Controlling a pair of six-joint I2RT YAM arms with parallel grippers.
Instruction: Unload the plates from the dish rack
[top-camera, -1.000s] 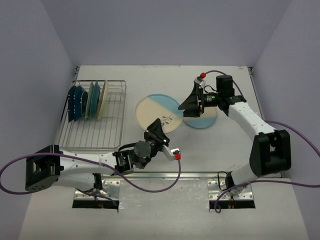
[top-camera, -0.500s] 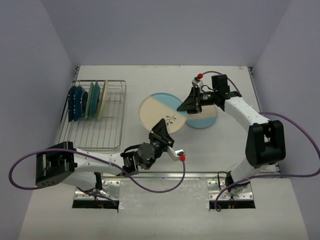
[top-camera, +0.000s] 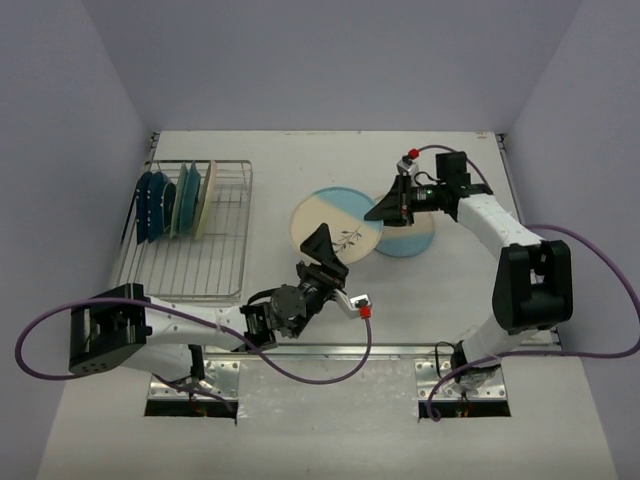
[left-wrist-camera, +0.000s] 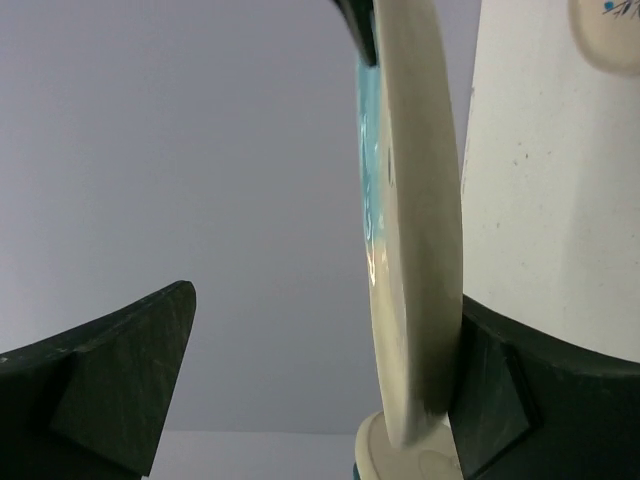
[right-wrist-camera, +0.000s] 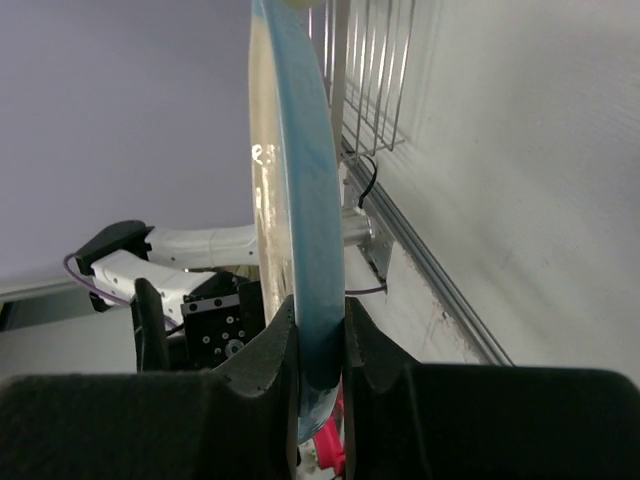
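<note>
Handover in mid-table: the right gripper (top-camera: 378, 213) is pinched tight on one rim of the cream-and-blue plate (top-camera: 335, 222). The left gripper (top-camera: 325, 248) stands wide at the opposite rim, clamping nothing, the plate only leaning on one finger. It reads as a pass, so the right arm can set it by the pale blue plate (top-camera: 412, 242) lying alongside. More plates (top-camera: 175, 202) stand upright in the dish rack (top-camera: 190, 270).
</note>
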